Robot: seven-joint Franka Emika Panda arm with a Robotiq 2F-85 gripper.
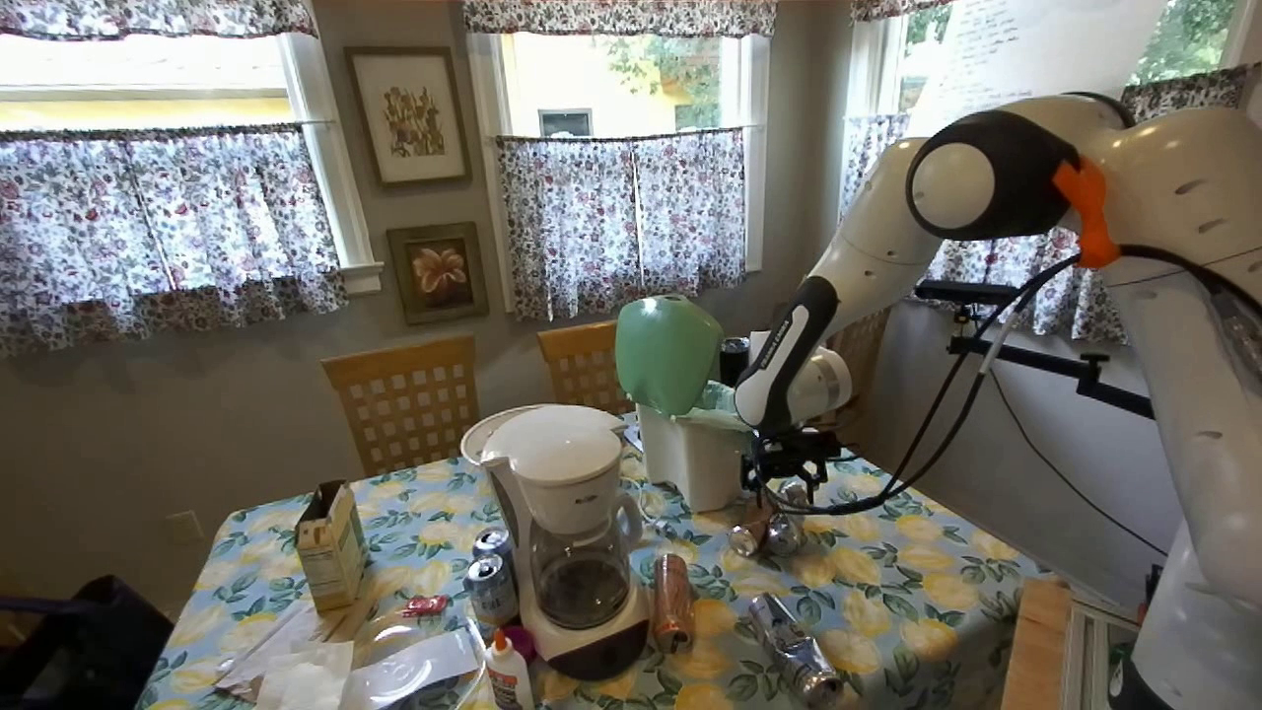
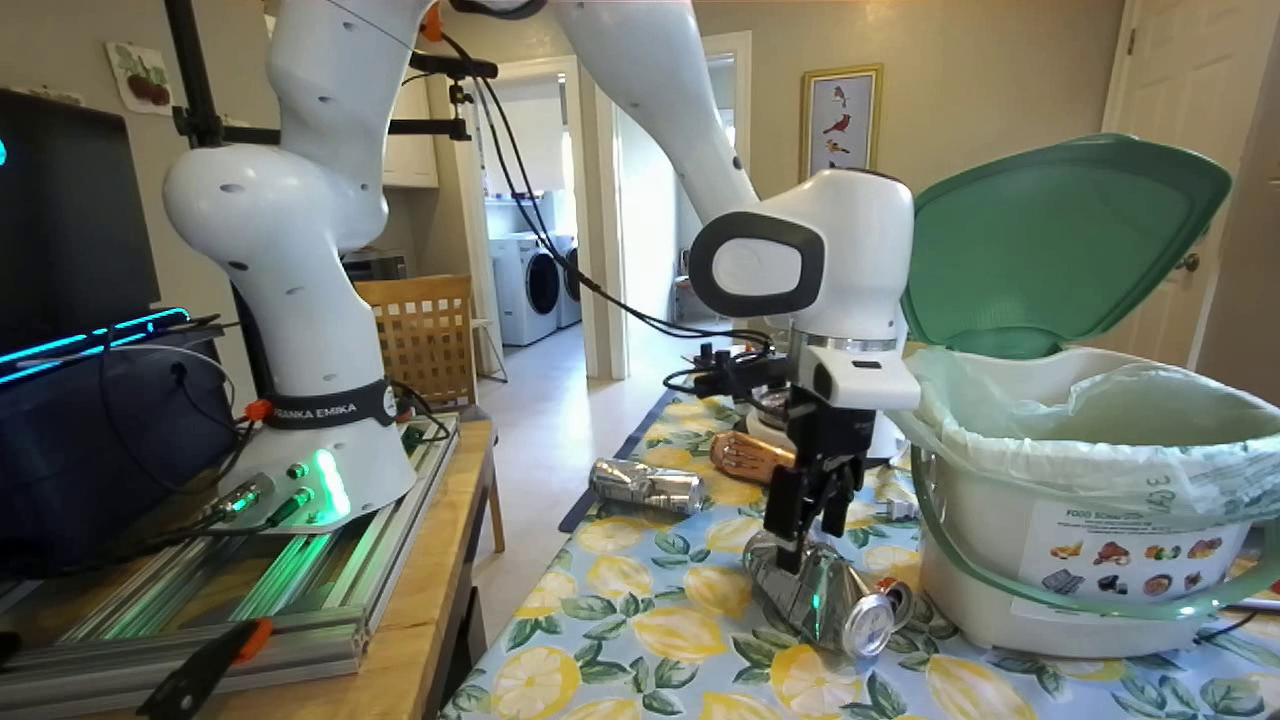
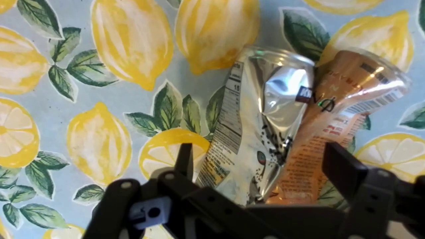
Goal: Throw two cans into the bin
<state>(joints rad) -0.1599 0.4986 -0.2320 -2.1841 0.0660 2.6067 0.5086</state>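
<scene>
Picking looks like the step; fingers (image 3: 347, 172) spread, gripping nothing. Silver can (image 3: 252, 132) sits in their gap, orange can (image 3: 320, 142) partly hidden by one finger in wrist view: shift that way, then close slowly. Six cans: these, two lying cans (image 1: 673, 602) and two standing cans (image 1: 492, 592) farther off; one open bin (image 2: 985, 530) beside fingers.

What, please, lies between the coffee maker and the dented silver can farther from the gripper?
An orange can lies on its side there, as an exterior view shows.
</scene>
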